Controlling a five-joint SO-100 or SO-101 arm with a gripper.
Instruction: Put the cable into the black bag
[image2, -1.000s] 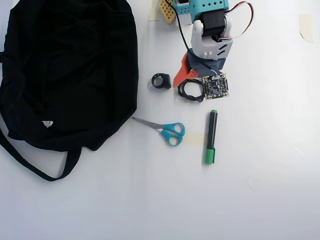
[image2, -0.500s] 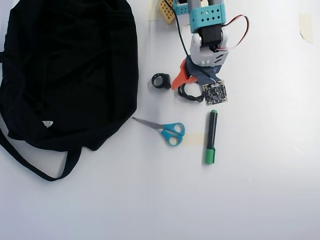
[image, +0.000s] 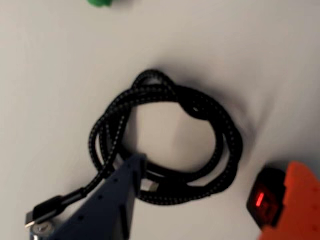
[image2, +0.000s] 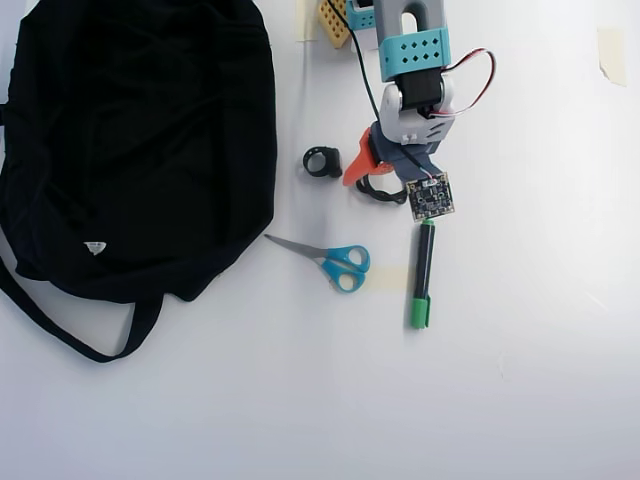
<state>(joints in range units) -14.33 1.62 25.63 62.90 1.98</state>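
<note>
Step in hand: reaching for cable (image: 165, 135), not yet gripped. Gripper (image: 200, 200) spread, blue finger (image: 120, 195) over coil's edge, orange finger (image: 295, 200) outside it. Cable coiled near bench's centre; black bag (image2: 140, 140) fills far-left corner. Next: descend, close on strands. Overhead view hides most of the coil under arm; wrist view shows it, not bag.

No readable text in either view. Red lit mark on black module (image: 263, 200), too blurred to read.
</note>
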